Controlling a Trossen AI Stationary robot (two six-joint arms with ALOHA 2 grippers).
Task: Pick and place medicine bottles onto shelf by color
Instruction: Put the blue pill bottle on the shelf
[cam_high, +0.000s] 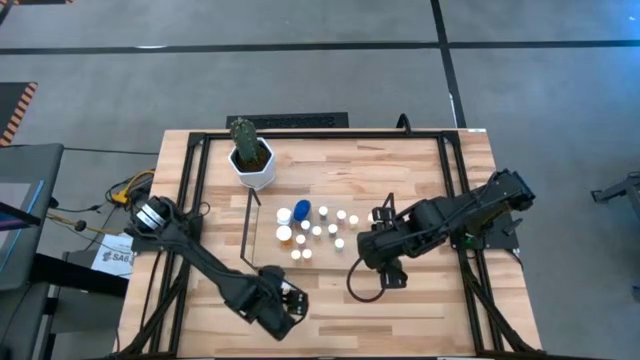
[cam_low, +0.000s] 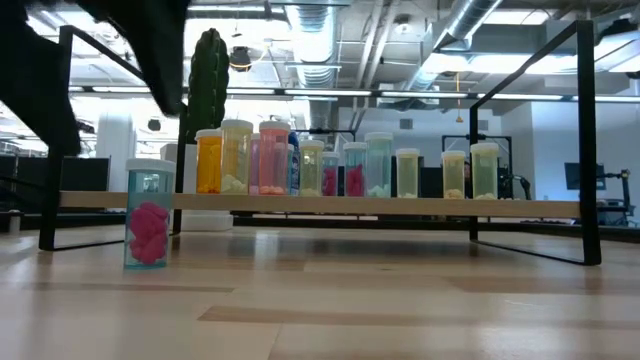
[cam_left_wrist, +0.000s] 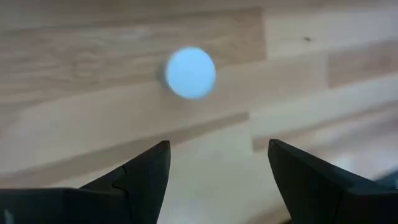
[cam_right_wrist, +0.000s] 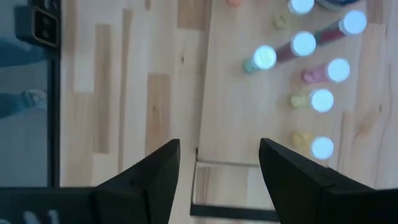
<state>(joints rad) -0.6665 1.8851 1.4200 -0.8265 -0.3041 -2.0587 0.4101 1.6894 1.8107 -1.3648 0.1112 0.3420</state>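
One medicine bottle (cam_low: 149, 214) with pink contents and a white cap (cam_left_wrist: 190, 73) stands alone on the table, on its base, near the front left. My left gripper (cam_left_wrist: 217, 168) hovers above it, open and pointing steeply down; the cap lies just ahead of the fingertips, untouched. The other medicine bottles (cam_high: 320, 228) stand in rows on the shelf (cam_low: 400, 206), one of them blue-capped (cam_high: 302, 210). My right gripper (cam_right_wrist: 217, 168) hangs open and empty above the shelf's right end (cam_high: 385, 262), with the white-capped bottles (cam_right_wrist: 314, 99) ahead of it.
A white pot with a cactus (cam_high: 252, 160) stands behind the shelf's left end. A black frame (cam_low: 590, 140) runs around the table top. Bare wood (cam_high: 400, 320) lies along the near edge, between the two arms.
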